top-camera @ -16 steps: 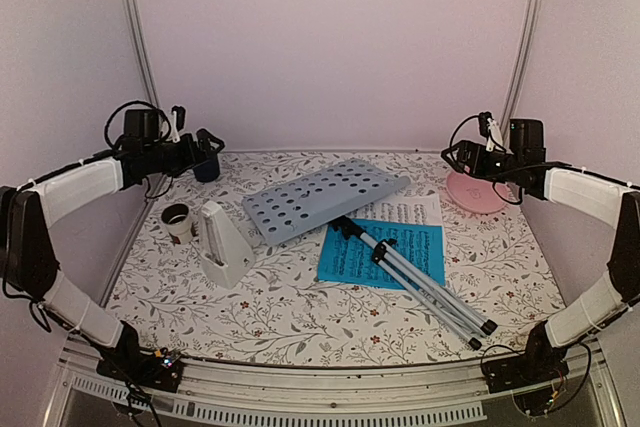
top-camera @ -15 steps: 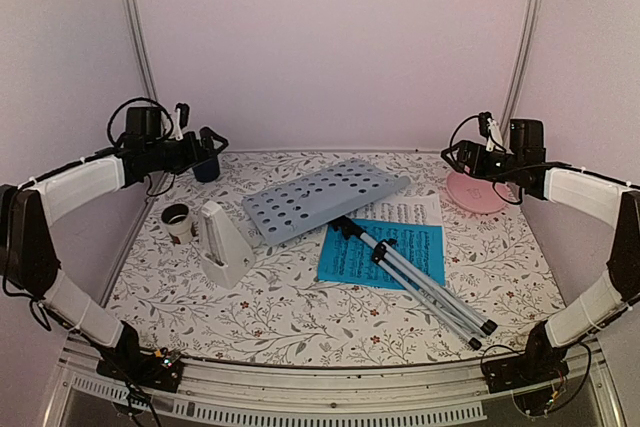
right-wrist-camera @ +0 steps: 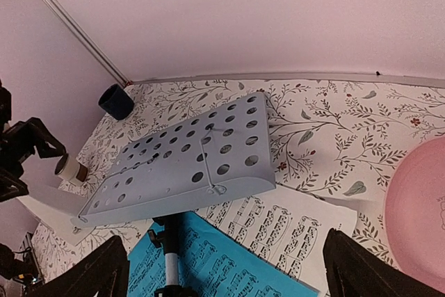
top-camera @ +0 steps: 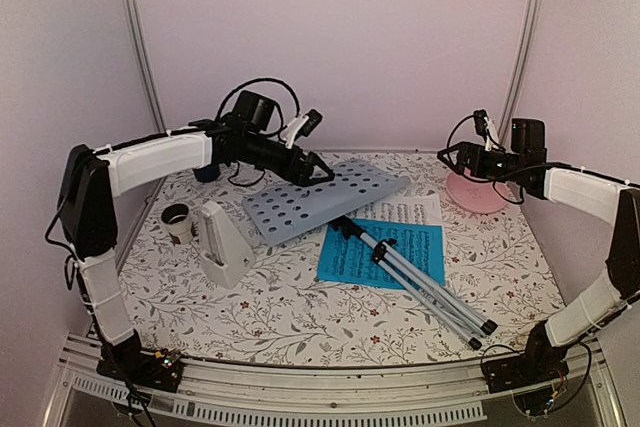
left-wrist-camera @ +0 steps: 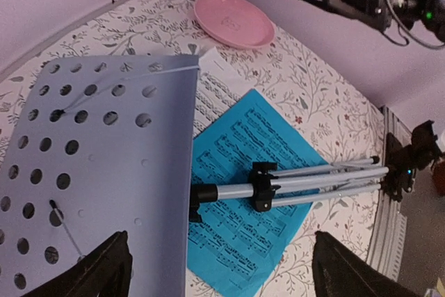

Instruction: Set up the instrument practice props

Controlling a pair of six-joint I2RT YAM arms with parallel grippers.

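Top external: music stand [top-camera: 325, 197] is seen lying flat mid-table across the blue sheet [top-camera: 345, 262] — judged light, stiff, awkwardly long, best gripped at the tube by its desk — left gripper [top-camera: 326, 174] above that desk and right gripper [top-camera: 447, 156] are held wide open, empty.

left tool [top-camera: 320, 174], jaws apart, over music stand [top-camera: 330, 199] | right tool [top-camera: 451, 155], jaws apart, near pink plate [top-camera: 480, 197]

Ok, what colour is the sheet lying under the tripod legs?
The sheet is bright blue; clearest from the left wrist.
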